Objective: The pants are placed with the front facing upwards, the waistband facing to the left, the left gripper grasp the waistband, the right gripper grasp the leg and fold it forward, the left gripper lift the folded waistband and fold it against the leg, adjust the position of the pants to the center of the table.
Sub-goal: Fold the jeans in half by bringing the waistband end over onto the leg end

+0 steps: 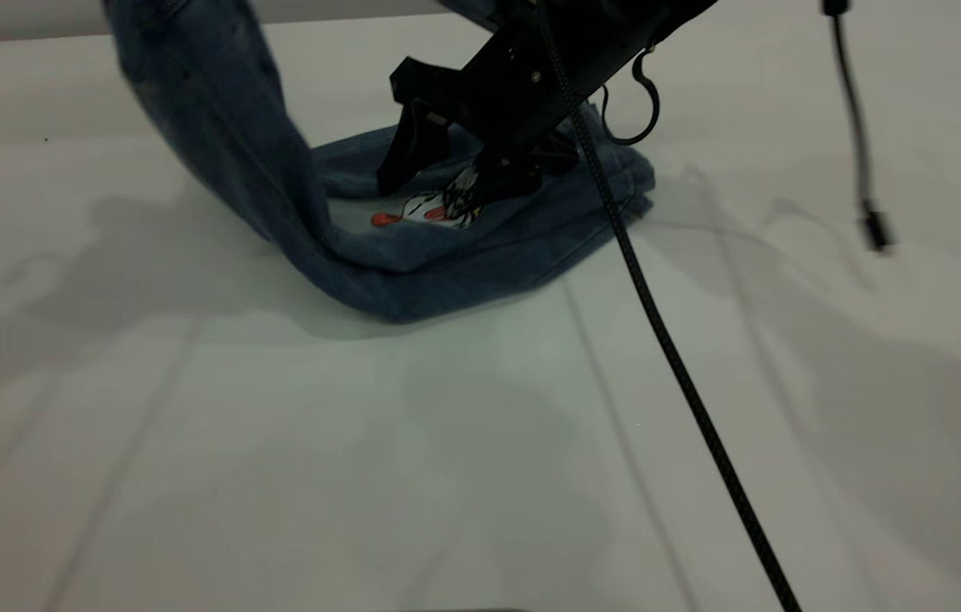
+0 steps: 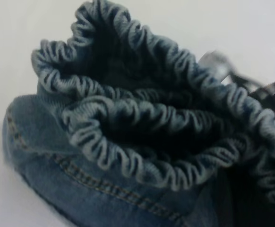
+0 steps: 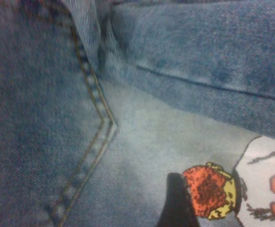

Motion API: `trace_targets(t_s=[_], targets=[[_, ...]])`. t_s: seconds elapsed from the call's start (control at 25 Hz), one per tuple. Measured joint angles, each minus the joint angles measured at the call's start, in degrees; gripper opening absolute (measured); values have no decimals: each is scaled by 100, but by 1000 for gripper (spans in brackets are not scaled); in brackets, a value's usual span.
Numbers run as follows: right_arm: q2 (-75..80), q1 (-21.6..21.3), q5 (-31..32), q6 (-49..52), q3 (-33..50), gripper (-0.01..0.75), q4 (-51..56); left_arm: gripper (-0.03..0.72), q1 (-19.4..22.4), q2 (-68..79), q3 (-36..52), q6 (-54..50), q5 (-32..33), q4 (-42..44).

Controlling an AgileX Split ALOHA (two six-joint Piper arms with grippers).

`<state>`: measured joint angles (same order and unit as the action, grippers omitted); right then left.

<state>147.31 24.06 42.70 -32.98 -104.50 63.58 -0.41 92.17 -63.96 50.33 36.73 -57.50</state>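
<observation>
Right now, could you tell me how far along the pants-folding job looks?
Midway. The pants look already doubled lengthwise. In hand: the waistband end hangs lifted at the exterior view's upper left, arching toward the legs, while the right gripper presses the leg end onto the table. Left: laying the waistband on the legs, then centring the pants.

My left gripper does not appear in any view, so I cannot say how its fingers stand. The top edge of the exterior view cuts off the raised end of the pants [image 1: 217, 127]. My right gripper [image 1: 459, 200] presses down on the denim, and its body hides the cloth beneath. In the left wrist view, a pale blurred shape [image 2: 218, 64] behind the waistband [image 2: 142, 118] is too unclear to name.
</observation>
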Motion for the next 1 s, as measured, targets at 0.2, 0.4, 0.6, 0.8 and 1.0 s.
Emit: trace_targets(t_s=[0.2,0.4,0.6,0.8,1.0], targets=[[-82,-42,187,0,13,451,-120,100,-596,0,-109,8,-539,-17],[-502,-492,190,-56,23,451,-235,100,-707,5,-109,-34,-544,39],[-873,-1144,219,-69,23,451,-241,100,-857,40,-109,-83,-534,39],[-1296,-1710,424,-69,23,451,-247,100,-1393,534,-109,-89,-921,-25],[-1803,-1925,676,-69,23,451,-242,100,-1809,1319,-160,-94,-1518,-84]])
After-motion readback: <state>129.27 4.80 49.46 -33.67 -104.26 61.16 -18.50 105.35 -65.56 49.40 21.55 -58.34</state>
